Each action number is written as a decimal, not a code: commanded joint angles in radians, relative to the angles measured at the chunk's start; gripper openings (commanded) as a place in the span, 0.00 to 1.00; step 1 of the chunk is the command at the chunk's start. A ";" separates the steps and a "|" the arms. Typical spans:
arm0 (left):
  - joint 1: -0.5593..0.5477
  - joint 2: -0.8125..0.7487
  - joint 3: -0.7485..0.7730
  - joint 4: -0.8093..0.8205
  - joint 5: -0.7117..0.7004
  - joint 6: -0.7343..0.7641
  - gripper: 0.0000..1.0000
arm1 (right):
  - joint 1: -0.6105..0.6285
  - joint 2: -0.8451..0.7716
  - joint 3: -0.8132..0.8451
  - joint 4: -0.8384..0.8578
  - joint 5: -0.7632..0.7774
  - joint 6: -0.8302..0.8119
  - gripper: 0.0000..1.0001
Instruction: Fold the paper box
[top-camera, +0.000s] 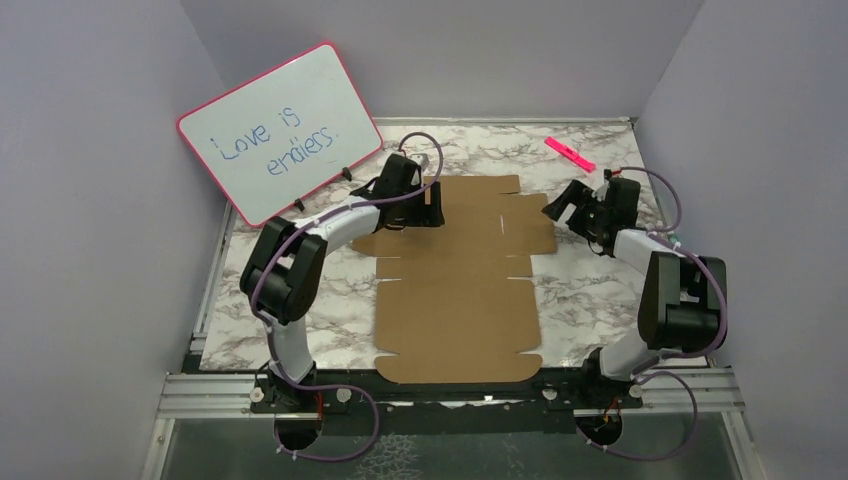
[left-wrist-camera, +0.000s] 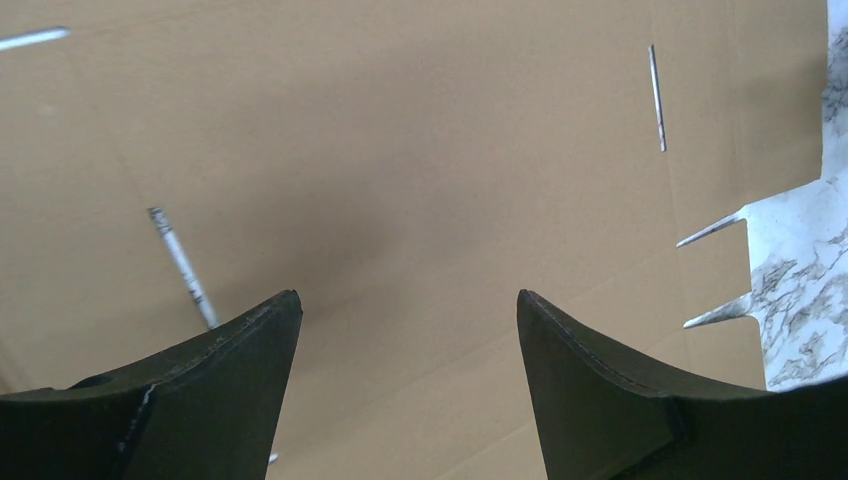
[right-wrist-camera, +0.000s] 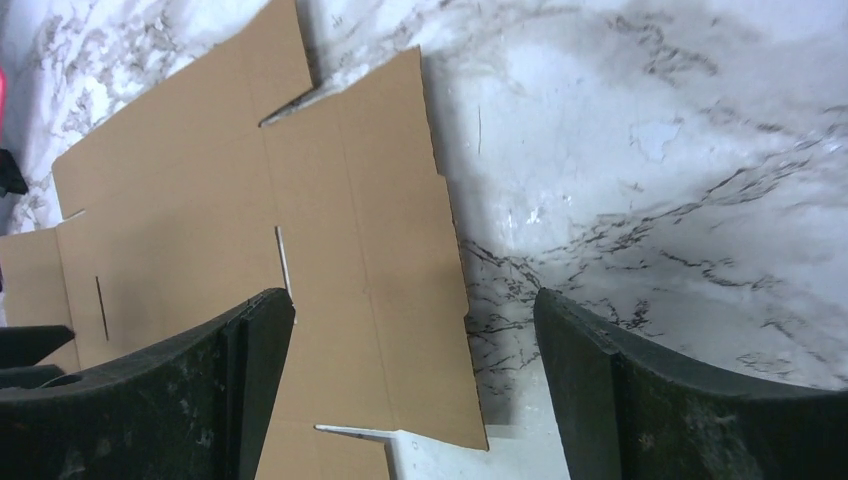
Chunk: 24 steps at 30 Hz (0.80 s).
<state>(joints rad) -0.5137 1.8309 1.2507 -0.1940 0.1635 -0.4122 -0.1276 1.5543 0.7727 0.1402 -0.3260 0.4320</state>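
The paper box (top-camera: 455, 300) lies flat and unfolded on the marble table (top-camera: 590, 290), its long axis running from our bases toward the back wall. Our left gripper (left-wrist-camera: 410, 300), the nearer one, hangs directly over its far-left panel, fingers spread wide, holding nothing. Our right gripper (right-wrist-camera: 415, 300), equally wide and empty, hovers at the far-right edge.

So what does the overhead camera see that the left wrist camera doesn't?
Only overhead: the pink-framed whiteboard, a pink marker, the right arm and the whole flat paper box. Only the left wrist: a close look at the sheet's thin slits beyond the open left gripper. Both: brown cardboard lying on the marble table.
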 joint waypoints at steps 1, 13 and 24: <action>0.001 0.062 0.029 0.098 0.107 -0.029 0.80 | -0.004 0.048 -0.016 0.044 -0.068 0.018 0.93; 0.001 0.158 0.011 0.136 0.143 -0.058 0.80 | -0.010 0.142 -0.020 0.047 -0.173 0.000 0.72; 0.000 0.191 -0.025 0.163 0.156 -0.093 0.80 | -0.007 0.088 0.008 -0.018 -0.195 -0.083 0.29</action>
<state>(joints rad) -0.5114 1.9789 1.2541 -0.0349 0.2955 -0.4824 -0.1329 1.6867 0.7635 0.1654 -0.4973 0.4000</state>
